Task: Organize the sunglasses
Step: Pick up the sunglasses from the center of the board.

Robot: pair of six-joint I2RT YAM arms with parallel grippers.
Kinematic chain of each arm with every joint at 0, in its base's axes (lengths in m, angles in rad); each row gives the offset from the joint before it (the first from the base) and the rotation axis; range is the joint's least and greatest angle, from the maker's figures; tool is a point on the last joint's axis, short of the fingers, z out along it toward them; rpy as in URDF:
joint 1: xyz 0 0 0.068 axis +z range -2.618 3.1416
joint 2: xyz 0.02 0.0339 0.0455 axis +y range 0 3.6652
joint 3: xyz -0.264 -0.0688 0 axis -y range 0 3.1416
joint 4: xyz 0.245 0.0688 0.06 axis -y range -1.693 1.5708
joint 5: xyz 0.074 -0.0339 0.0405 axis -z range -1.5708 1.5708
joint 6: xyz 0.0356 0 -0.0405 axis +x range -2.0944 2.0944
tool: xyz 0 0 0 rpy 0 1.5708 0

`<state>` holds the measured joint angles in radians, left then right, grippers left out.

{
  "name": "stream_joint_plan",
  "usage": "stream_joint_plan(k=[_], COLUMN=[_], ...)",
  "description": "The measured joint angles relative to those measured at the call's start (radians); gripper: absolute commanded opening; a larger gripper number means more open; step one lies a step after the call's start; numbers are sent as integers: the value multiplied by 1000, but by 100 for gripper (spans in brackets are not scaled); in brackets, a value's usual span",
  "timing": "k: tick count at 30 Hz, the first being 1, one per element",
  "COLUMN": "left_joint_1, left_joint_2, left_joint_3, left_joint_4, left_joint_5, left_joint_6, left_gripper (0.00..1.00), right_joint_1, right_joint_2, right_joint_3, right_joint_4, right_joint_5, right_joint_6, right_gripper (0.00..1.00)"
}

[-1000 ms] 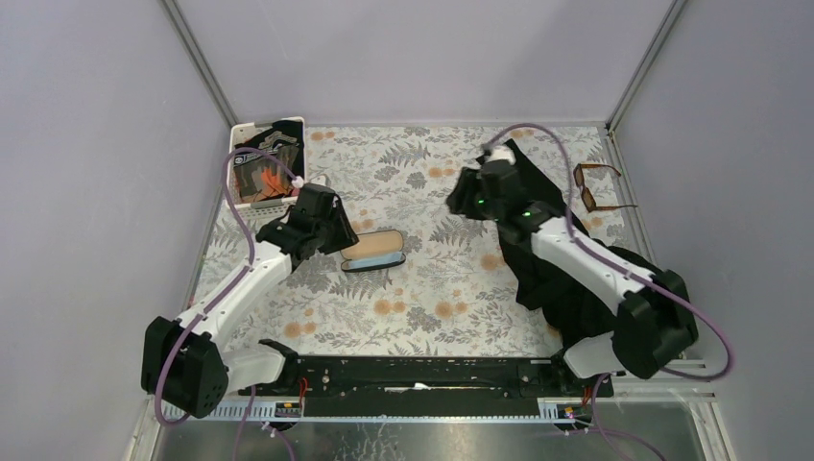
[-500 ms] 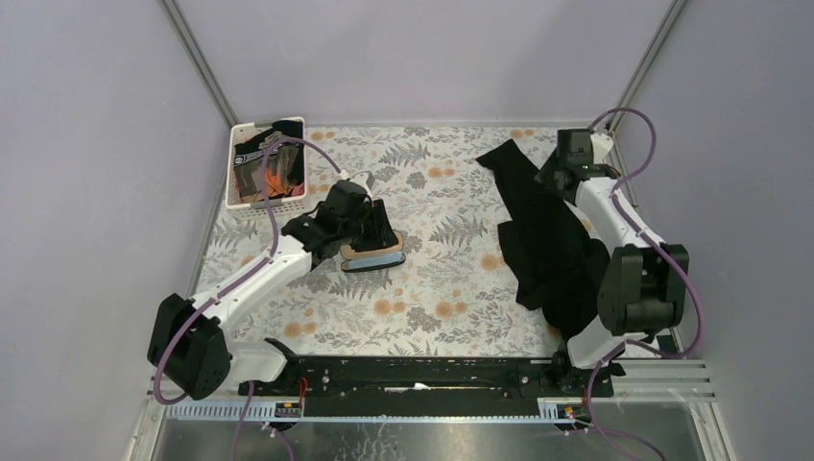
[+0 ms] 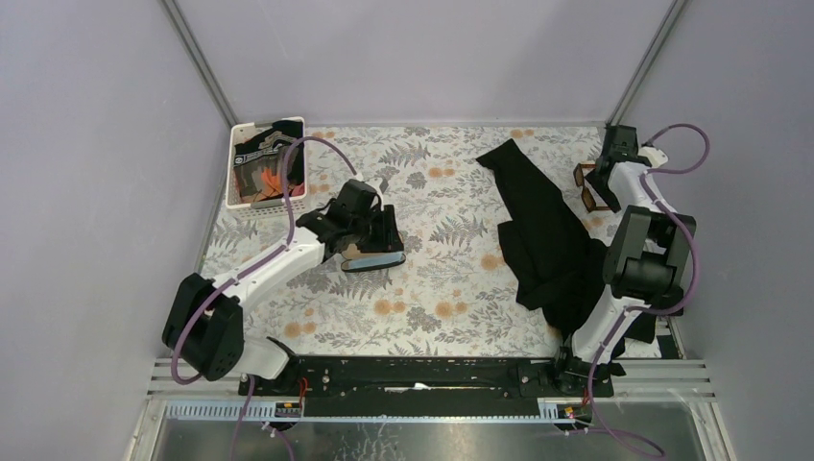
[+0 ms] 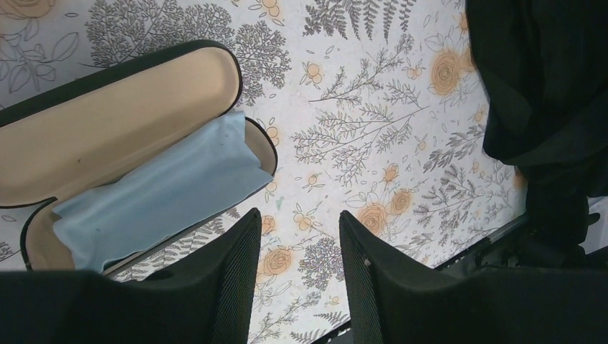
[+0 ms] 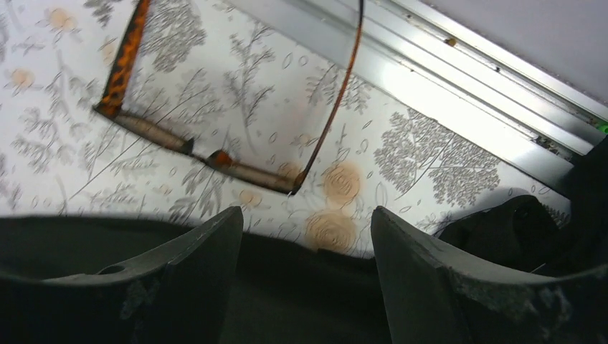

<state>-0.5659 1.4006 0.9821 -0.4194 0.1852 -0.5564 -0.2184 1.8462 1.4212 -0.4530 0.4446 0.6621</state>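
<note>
Far left: a white basket (image 3: 237, 165) sits at 10 o'clock on the table (image 3: 432, 288).
Left arm: our left gripper (image 4: 300, 229) hangs by the open case (image 4: 107, 129). Its jaws are partly spread and hold nothing.
Case: it lies at 9 o'clock from the middle, with a blue cloth (image 4: 158, 193) inside.
Middle: black clothes (image 3: 542, 230) lie in a heap between the case and the sunglasses.
Sunglasses: the sunglasses (image 5: 215, 159) lie at 2 o'clock on the table, arms unfolded, well apart from the case.
Right arm: our right gripper (image 5: 307, 222) is much nearer. Its jaws are spread wide and empty.
Which way: the sunglasses lie just past the jaws at 11 o'clock. The front bar runs 10 to 4 o'clock, nearly across the gap.
Room: the rail (image 5: 444, 79) and the wall (image 3: 739, 144) are close behind, so we think there is little space.
</note>
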Motion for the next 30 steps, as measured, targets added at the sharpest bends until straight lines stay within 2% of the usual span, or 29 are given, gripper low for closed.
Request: stream_joint_plan(k=[6, 17, 19, 26, 30], left_joint_1=[0, 12, 14, 17, 17], left_joint_2=[39, 49, 49, 49, 49], left_joint_3=[3, 5, 5, 5, 5], left_joint_4=[16, 18, 20, 24, 25], left_joint_5=[26, 50, 55, 64, 71], left_joint_6=[18, 35, 35, 35, 35], left_gripper=[50, 49, 49, 49, 49], right_joint_1=[-50, -63, -67, -88, -95], right_joint_2=[106, 269, 282, 284, 284], right_joint_3=[82, 173, 172, 161, 154], right_joint_4=[-18, -25, -28, -11, 5], right_joint_5=[0, -21, -27, -48, -79], right_joint_6=[26, 82, 97, 119, 112], right_gripper=[70, 57, 53, 30, 28])
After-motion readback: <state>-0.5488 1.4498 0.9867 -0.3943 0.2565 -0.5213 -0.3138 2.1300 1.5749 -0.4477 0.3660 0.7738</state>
